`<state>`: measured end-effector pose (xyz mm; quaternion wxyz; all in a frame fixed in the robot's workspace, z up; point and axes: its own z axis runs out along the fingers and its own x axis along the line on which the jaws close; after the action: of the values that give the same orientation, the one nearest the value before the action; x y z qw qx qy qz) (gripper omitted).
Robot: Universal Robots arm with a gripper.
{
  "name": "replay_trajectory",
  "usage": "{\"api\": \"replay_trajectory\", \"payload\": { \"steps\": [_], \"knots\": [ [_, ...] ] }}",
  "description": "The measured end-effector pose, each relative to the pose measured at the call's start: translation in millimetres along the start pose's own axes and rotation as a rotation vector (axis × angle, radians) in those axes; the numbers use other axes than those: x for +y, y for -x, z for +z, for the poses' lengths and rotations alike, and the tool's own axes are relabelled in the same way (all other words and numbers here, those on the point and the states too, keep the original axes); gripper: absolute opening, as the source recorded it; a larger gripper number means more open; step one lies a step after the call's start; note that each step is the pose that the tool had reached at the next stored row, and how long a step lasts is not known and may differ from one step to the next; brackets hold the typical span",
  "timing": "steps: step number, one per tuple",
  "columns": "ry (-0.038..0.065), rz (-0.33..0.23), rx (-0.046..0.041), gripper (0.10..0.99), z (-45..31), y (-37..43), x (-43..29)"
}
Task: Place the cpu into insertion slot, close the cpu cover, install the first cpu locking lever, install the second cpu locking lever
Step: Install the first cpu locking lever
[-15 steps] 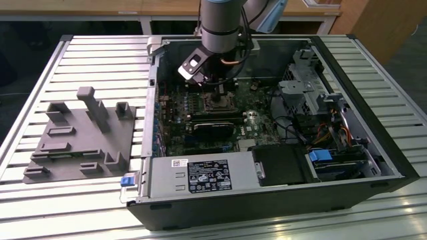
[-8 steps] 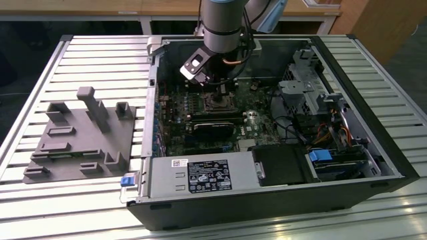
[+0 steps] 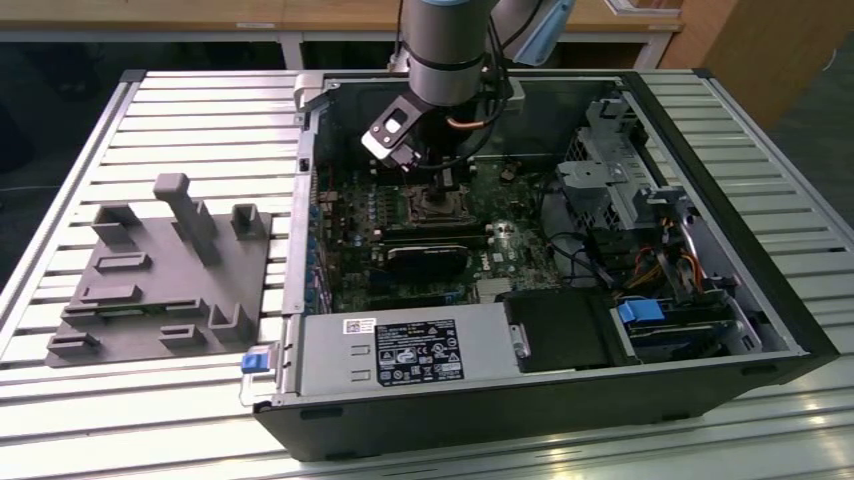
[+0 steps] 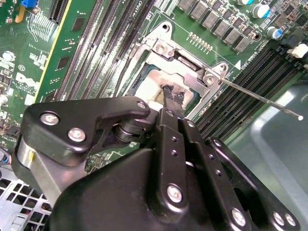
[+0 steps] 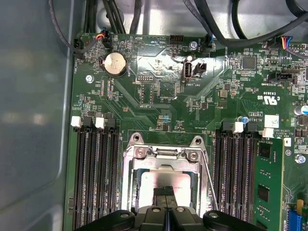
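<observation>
Both fingertips (image 5: 160,191) of the end effector (image 5: 166,191) together over the half-hidden cpu (image 5: 156,178) within the cpu cover (image 5: 127,178).

Black, screw-studded claw (image 4: 172,98); silver-grey arm (image 3: 447,45)

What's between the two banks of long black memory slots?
In the first wrist view, the metal-framed insertion slot holding the silvery-grey square cpu, black gripper over it.

place: robotics workshop | slatted metal bench (image 3: 174,110) | opened computer case (image 3: 507,425) | grey fixture plate (image 3: 147,300)
</observation>
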<state>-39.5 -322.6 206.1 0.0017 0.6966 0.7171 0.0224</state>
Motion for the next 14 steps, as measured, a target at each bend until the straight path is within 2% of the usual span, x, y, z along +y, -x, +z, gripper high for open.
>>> {"api": "replay_trajectory", "payload": {
  "steps": [14],
  "knots": [
    [0.0,0.0,0.0001,0.106,-2.6,-0.1,0.2]
  ]
}}
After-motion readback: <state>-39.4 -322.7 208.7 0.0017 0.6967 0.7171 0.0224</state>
